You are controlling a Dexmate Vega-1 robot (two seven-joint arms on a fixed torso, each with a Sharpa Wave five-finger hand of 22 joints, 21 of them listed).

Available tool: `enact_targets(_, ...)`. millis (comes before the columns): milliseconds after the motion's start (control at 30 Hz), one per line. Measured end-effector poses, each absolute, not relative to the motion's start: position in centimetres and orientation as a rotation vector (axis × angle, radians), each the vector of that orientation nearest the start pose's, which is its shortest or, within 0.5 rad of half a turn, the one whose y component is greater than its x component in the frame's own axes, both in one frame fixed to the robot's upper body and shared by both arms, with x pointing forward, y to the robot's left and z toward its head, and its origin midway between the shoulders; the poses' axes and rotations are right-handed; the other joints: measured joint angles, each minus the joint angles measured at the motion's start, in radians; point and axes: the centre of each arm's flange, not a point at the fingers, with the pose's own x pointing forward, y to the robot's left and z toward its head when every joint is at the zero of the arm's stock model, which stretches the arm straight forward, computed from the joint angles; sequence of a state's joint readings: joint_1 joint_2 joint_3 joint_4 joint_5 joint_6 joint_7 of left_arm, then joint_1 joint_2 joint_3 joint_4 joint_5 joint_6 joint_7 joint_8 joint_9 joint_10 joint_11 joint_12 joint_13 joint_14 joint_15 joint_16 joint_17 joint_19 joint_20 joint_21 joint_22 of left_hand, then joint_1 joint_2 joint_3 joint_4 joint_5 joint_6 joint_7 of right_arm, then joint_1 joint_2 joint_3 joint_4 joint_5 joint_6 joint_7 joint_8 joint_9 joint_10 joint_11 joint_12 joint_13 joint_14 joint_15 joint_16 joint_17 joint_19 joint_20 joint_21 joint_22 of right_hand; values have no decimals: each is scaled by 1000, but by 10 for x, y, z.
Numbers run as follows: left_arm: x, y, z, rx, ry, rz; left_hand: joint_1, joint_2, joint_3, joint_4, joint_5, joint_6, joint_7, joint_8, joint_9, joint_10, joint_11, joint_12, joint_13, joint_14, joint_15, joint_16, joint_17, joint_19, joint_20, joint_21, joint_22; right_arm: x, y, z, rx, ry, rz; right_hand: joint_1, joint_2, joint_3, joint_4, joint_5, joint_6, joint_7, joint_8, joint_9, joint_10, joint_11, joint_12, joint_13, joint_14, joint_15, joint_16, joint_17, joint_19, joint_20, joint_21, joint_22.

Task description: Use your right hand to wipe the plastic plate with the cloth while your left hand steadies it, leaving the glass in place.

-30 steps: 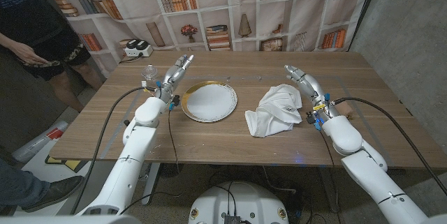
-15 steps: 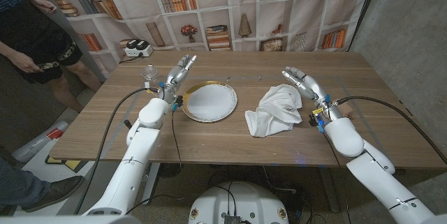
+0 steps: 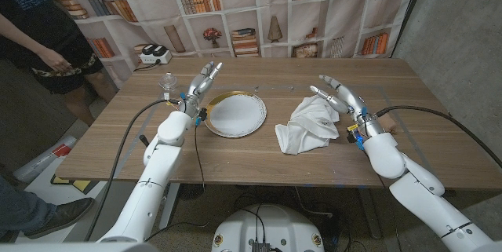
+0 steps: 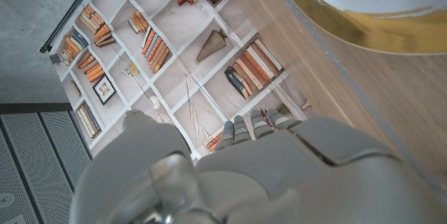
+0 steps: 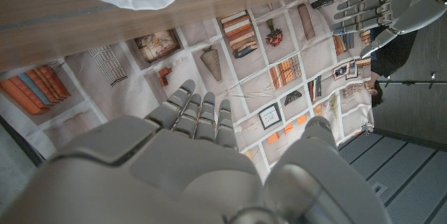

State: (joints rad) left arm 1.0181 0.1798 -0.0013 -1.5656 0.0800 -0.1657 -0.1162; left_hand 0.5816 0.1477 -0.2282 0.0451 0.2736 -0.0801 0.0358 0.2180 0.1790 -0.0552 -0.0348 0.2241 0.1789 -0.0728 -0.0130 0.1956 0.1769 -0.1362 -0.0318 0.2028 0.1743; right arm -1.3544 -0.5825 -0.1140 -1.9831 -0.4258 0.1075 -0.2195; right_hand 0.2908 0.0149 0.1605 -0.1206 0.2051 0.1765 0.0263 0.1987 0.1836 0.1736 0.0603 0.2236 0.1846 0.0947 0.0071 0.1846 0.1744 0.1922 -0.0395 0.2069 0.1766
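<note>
The right hand (image 3: 336,93) hovers over the far edge of the crumpled white cloth (image 3: 310,124), fingers spread wide and holding nothing; the cloth lies mostly under and just nearer than that hand on the wooden surface (image 3: 259,154), bunched in loose folds. The step in hand looks like picking up the cloth, so a good grasp would come straight down onto the thickest bunch beneath the palm, gathering several folds at once and not just a single flap, so that a padded wad faces the plate for wiping. Across from the right hand, toward the left arm, sits the white plastic plate with a gold rim (image 3: 234,115), well apart from the cloth. The left hand (image 3: 201,81) stands at the plate's far-left edge, fingers apart and empty, and it is not touching the rim; it should press lightly on the rim only, leaving the plate's middle free for the cloth. Just to the left of the left hand stands the clear glass (image 3: 166,85), close enough that the left arm should avoid swinging outward while it steadies the plate.
</note>
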Motion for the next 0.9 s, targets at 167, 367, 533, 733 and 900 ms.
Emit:
enact_targets(167, 605, 266, -14, 300, -694, -56, 0, 0, 0, 0, 0, 0, 0, 0, 0, 0, 0, 0, 0, 1, -1, 0, 0, 0, 0, 0, 0, 494, -254, -45, -961, -827, -100, 26, 0, 11, -11, 5, -9, -2, 0, 0, 0, 0, 0, 0, 0, 0, 0, 0, 0, 0, 0, 0)
enact_targets(367, 603, 267, -15, 298, -694, -53, 4, -4, 0, 0, -4, 5, -5, 0, 0, 5, -5, 0, 0, 1, -1, 0, 3, 0, 0, 0, 0, 491, -251, -43, -1017, -832, -97, 68, 1, 21, -32, 13, -18, 0, 0, 0, -7, -6, -9, 0, 0, 0, 0, 0, 0, 0, -4, 0)
enact_targets(533, 602, 269, -15, 297, -694, -46, 4, -4, 0, 0, -8, 12, -13, 0, 0, 5, -5, 0, 5, 5, -5, 0, 3, 0, 0, 0, 0, 489, -247, -43, -1061, -826, -94, 151, 11, 48, -59, 24, -45, -2, 0, 5, -31, -9, -17, 0, -11, 0, -4, 0, -4, 4, -11, 0)
enact_targets(733, 602, 271, -14, 297, -698, -40, 7, -1, 0, 0, -7, 12, -13, 0, 0, 12, -4, 0, 5, 5, -5, 0, 3, 0, 0, 0, 0, 485, -241, -44, -1120, -815, -93, 187, 11, 59, -65, 28, -52, 2, 0, 5, -31, -9, -17, 0, -16, -5, -4, 0, -9, -2, -11, 0)
enact_targets(900, 602, 273, -14, 298, -702, -39, 7, -1, 0, 0, -11, 24, -13, 0, 0, 12, -4, 0, 5, 5, -5, 0, 3, 0, 0, 0, 0, 483, -238, -46, -1169, -782, -82, 257, 7, 80, -65, 28, -48, -21, 0, 5, -28, -29, -17, 0, -16, -5, -4, 0, -9, -2, -11, 0)
